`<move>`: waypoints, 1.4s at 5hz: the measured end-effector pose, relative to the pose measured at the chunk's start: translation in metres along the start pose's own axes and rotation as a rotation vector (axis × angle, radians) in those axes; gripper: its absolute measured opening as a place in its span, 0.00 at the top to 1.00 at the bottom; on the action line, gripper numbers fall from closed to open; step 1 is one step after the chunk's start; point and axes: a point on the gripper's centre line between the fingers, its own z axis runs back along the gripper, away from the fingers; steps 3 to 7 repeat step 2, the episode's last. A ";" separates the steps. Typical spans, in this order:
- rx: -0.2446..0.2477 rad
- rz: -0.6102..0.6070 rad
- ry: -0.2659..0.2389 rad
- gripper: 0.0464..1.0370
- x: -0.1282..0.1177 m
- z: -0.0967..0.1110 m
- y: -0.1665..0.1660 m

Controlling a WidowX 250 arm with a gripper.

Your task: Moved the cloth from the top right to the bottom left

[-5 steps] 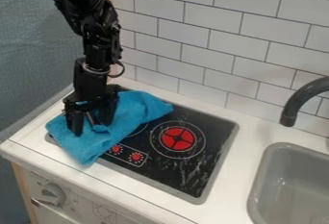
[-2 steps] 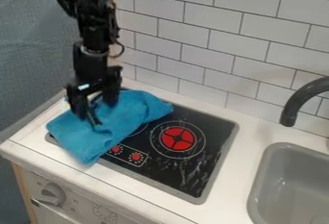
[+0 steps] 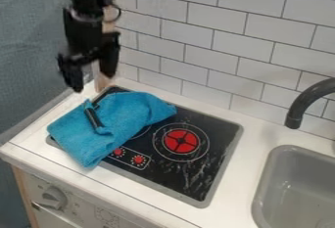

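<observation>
Fingers apart and with nothing between them, the gripper (image 3: 91, 79) hangs at the upper left, above and clear of the cloth. Lowest at the left is the round knob (image 3: 54, 197) on the front of the toy oven, under the white countertop (image 3: 252, 146). Above that, the blue towelling cloth (image 3: 124, 126) lies loosely folded over the left part of the black hob (image 3: 219, 126), its nearer left corner reaching past the hob's edge onto the counter. A short black bar (image 3: 93, 117) rests slantwise on it; what the bar belongs to, I cannot tell. Just right of the cloth's lower edge are two red hob dials (image 3: 138, 159), then the red burner (image 3: 180, 141), uncovered, and well apart at the right the dark curved tap (image 3: 299, 107) and the grey sink (image 3: 278, 157). As I judge it, the carrying is done and the task is at its letting-go end, since the cloth sits at the left side and the gripper is free of it. The next move calls for little more than drawing the arm away without brushing the cloth. Should a place nearer the front be wanted, a fresh grip and a short pull would be needed, and the bar might slide off.
</observation>
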 end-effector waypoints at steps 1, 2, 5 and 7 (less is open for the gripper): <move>-0.055 -0.018 0.027 0.04 -0.005 0.001 0.000; -0.059 -0.024 0.026 0.04 -0.005 0.001 -0.001; -0.059 -0.024 0.026 0.04 -0.005 0.001 -0.001; -0.059 -0.024 0.026 0.04 -0.005 0.001 -0.001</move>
